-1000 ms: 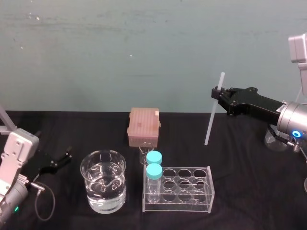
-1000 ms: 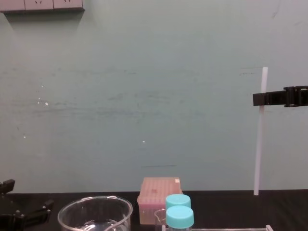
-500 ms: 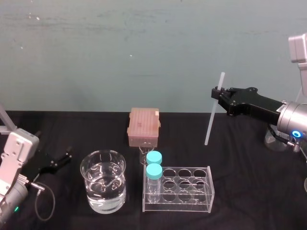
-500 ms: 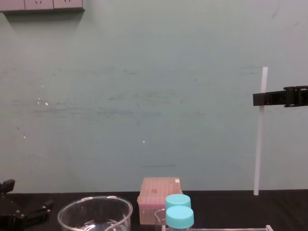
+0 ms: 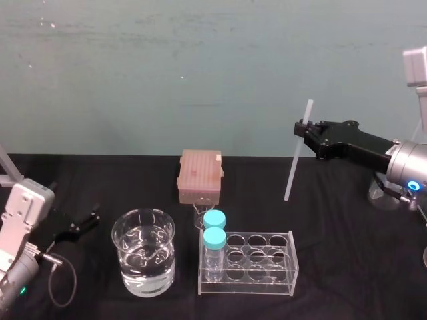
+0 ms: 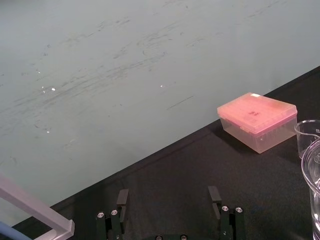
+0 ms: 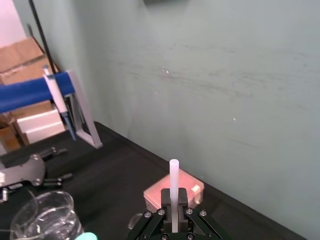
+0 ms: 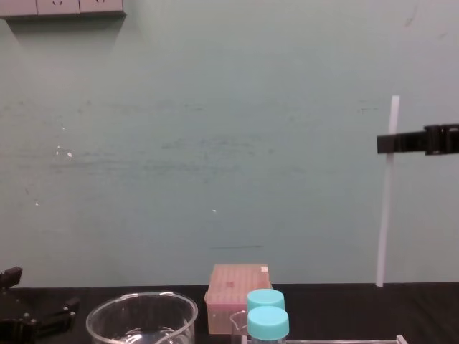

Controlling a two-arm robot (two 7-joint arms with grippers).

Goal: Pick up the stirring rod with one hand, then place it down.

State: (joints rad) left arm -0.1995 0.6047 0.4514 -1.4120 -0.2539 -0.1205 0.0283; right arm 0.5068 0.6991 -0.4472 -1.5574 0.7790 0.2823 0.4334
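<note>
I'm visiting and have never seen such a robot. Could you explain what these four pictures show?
It is a two-armed robot, each arm ending in a black claw. One picture looks down from its head, one across from its chest, and one from each wrist. The right claw grips a white stirring rod near its top, holding it roughly upright. The left claw sits open and idle at the black table's left. Also there: a beaker of water, a clear rack with two blue-capped bottles, and a pink box.

Stirring rod (image 5: 296, 160) in right tool (image 5: 303, 129)
</note>
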